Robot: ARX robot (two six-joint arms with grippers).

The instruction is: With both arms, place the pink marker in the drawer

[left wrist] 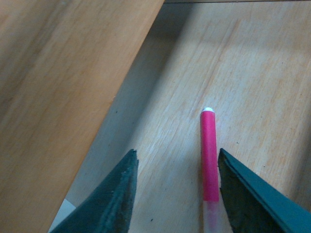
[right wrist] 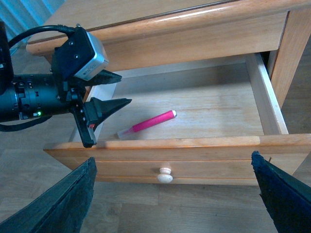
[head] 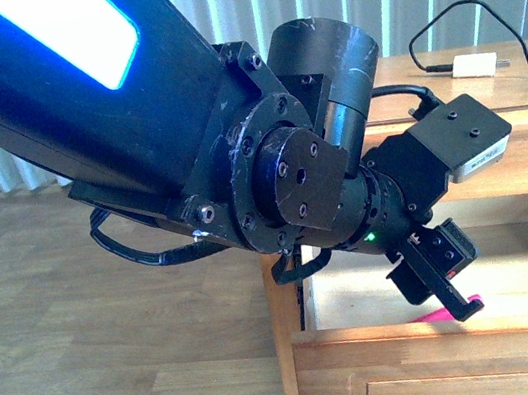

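Presently the pink marker [right wrist: 148, 123] lies released on the smooth pale-wood floor of the open drawer [right wrist: 265, 94], between the spread jaws of the left hand [left wrist: 177, 158]; the right hand [right wrist: 172, 162], also spread, faces the round knob [right wrist: 164, 175]. Caution: closing the drawer before the left hand lifts clear would trap it, and the slick cylindrical marker may roll.

Front view: left arm [head: 131, 128] covers part of the drawer [head: 449, 334]. The pink marker [head: 436, 316] shows only as a sliver, probably one end.
Left wrist view: marker's pale cap end blurred, cut off by the frame edge.
Right wrist view: right gripper [right wrist: 172, 160] fingers [right wrist: 58, 206] cropped.
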